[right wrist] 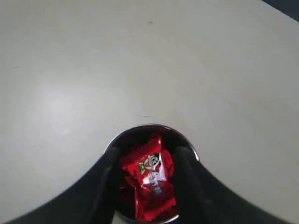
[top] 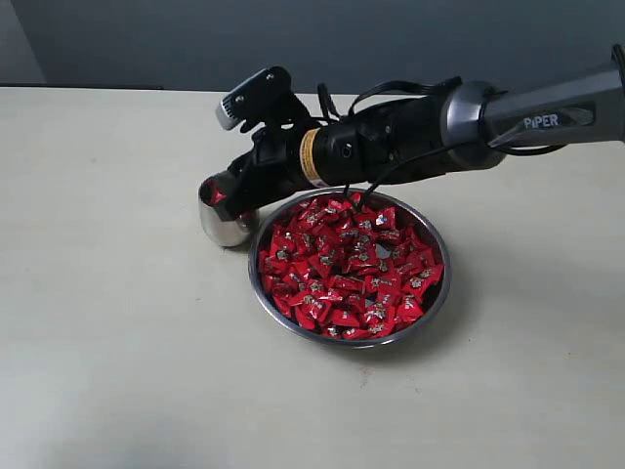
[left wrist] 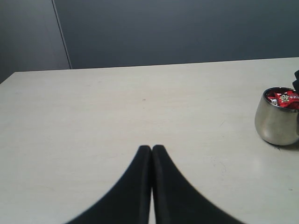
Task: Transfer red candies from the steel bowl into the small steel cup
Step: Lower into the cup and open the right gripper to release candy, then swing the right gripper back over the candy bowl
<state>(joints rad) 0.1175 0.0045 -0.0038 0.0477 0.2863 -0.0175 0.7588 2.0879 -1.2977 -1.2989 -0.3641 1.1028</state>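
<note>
The steel bowl (top: pixel 444 278) sits mid-table, heaped with red candies (top: pixel 352 269). Just left of it stands the small steel cup (top: pixel 220 223), also seen in the left wrist view (left wrist: pixel 275 121) with red candies (left wrist: pixel 282 99) showing at its mouth. My right gripper (top: pixel 223 195) reaches across the bowl's far rim and hangs over the cup. In the right wrist view its jaws (right wrist: pixel 148 153) stand open over the cup's rim (right wrist: pixel 145 127), and a red candy (right wrist: pixel 150 179) lies between the fingers with a gap on each side. My left gripper (left wrist: pixel 152 148) is shut and empty over bare table.
The pale table (top: pixel 117 342) spreads around bowl and cup. A dark wall (top: pixel 293 39) runs behind its far edge. The right arm (top: pixel 547 117) stretches in from the right above the bowl's back rim.
</note>
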